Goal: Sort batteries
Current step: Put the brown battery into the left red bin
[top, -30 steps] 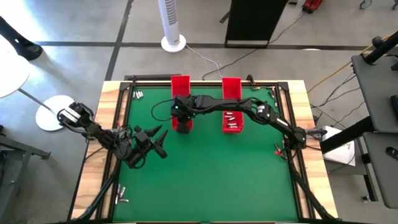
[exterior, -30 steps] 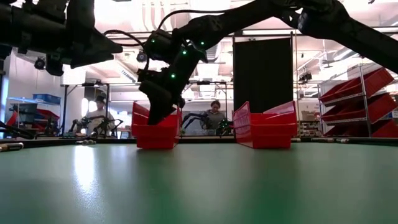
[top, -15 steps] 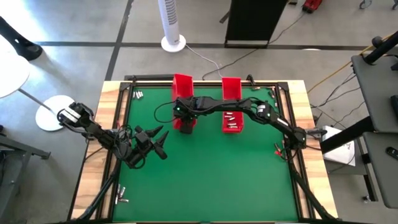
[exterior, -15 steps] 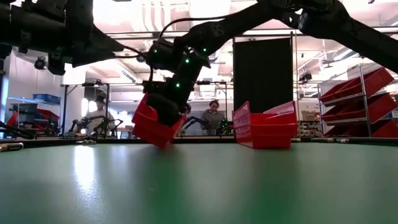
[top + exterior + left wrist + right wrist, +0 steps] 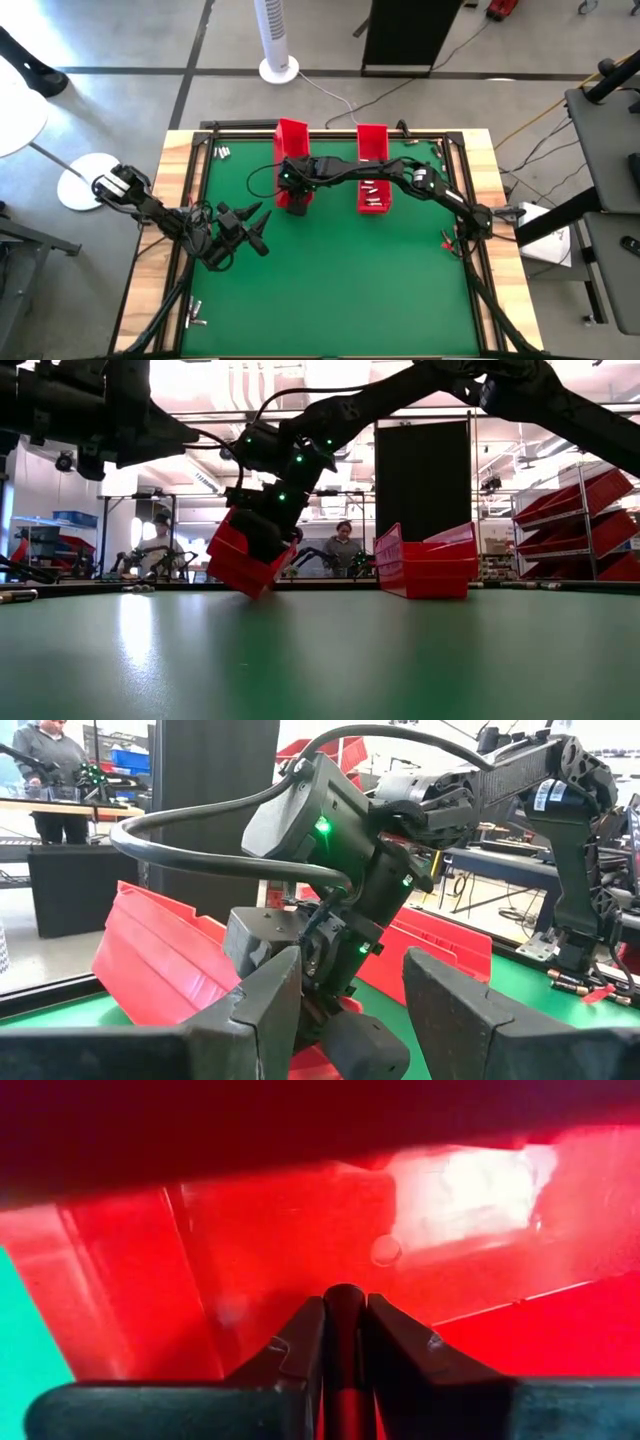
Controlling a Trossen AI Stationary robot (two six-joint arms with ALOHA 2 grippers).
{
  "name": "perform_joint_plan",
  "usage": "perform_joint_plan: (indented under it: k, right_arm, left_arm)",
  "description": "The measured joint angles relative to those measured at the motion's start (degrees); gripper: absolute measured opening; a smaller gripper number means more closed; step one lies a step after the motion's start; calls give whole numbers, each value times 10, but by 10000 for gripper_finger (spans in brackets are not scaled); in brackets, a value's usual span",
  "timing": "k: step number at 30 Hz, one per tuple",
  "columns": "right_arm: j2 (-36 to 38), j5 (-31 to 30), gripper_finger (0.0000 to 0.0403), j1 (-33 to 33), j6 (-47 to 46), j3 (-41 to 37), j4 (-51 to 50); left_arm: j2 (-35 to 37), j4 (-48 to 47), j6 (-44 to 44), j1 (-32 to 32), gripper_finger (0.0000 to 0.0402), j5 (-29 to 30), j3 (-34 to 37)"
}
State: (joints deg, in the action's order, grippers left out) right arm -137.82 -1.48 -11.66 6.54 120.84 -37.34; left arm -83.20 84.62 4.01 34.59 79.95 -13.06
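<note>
The right gripper (image 5: 297, 196) holds a dark battery and pushes against the long red plastic tray (image 5: 243, 563), tilting it at table centre, 11 o'clock. Small silvery cylindrical batteries (image 5: 372, 190) lie in the second red tray (image 5: 372, 150); light, rigid, prone to rolling, best pinched mid-body. The left gripper (image 5: 255, 229) hovers half open, empty, over green felt table (image 5: 340, 280). A workshop lies beyond.

The high view looks straight down on the whole green worktop (image 5: 330, 280); the low view looks level across it into the room. Each wrist camera looks past its own fingers, closely facing the tilted left red tray (image 5: 240, 565), which all views share
</note>
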Motion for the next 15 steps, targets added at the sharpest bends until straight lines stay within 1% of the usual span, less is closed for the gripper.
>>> perform_joint_plan:
  k: [7,15]
  right_arm:
    - [0,0,78,0,-6,0,0]
    - [-1,0,74,0,-17,1,2]
  left_arm:
    - [0,0,0,0,158,0,0]
    - [0,0,0,0,158,0,0]
